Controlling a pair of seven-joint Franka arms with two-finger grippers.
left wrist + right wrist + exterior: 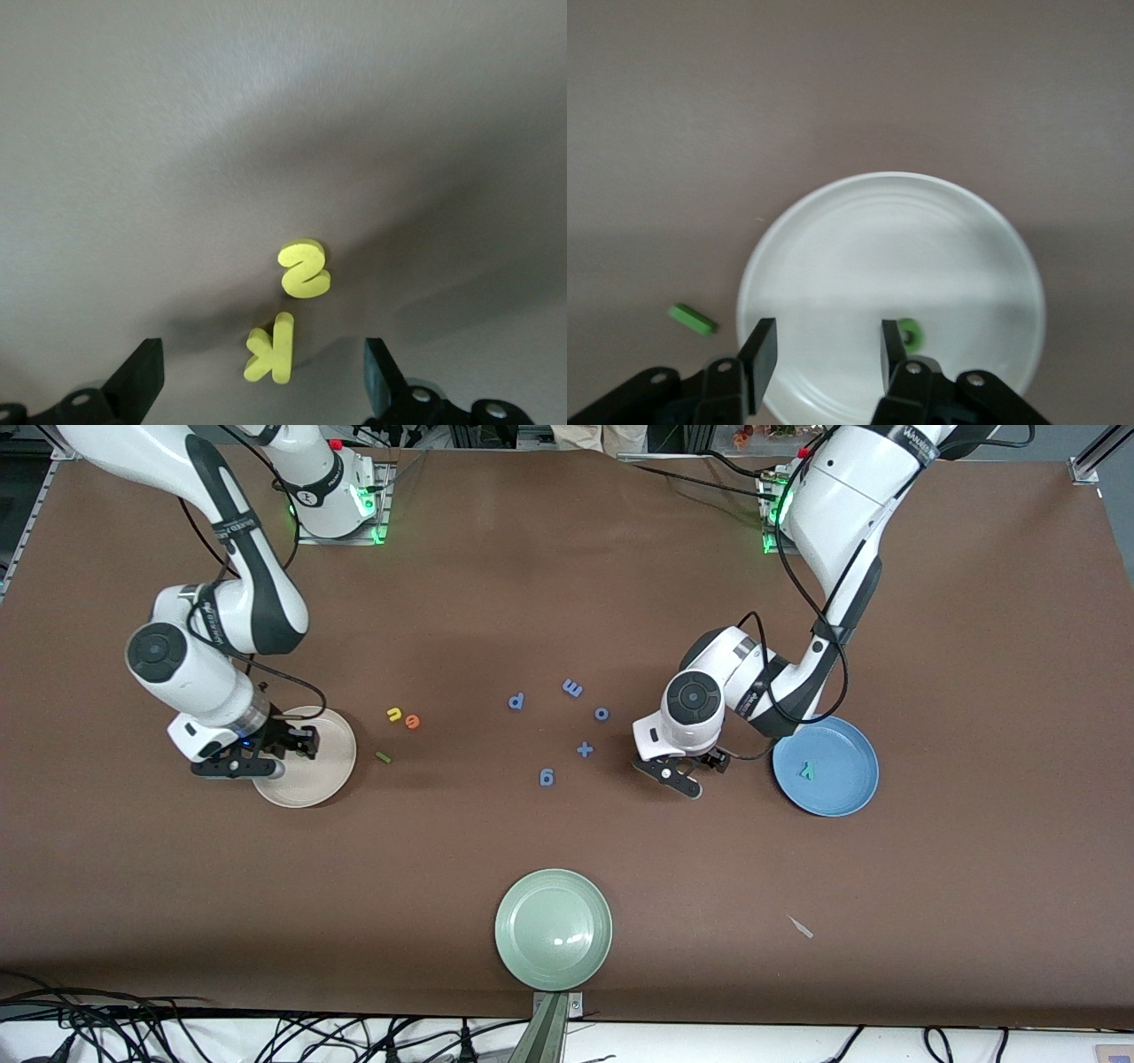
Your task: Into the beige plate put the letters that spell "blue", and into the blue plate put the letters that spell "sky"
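Right wrist view shows the right gripper (822, 356) over the beige plate (948, 230), fingers apart, empty, the green b (910, 333) lying in the plate: a drop-off, I judge. Next, the green l (692, 319) just beside the plate's rim. Left gripper (261, 376) hangs wide open over the yellow s (304, 269) and k (271, 348), with bare table around them.

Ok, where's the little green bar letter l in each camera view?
Front view: the green l lies on the table beside the beige plate, toward the left arm's end.
Right wrist view: the green l lies on the table just off the beige plate's rim.
Left wrist view: not in it.
Shared landmark: the beige plate, in the front and right wrist views.
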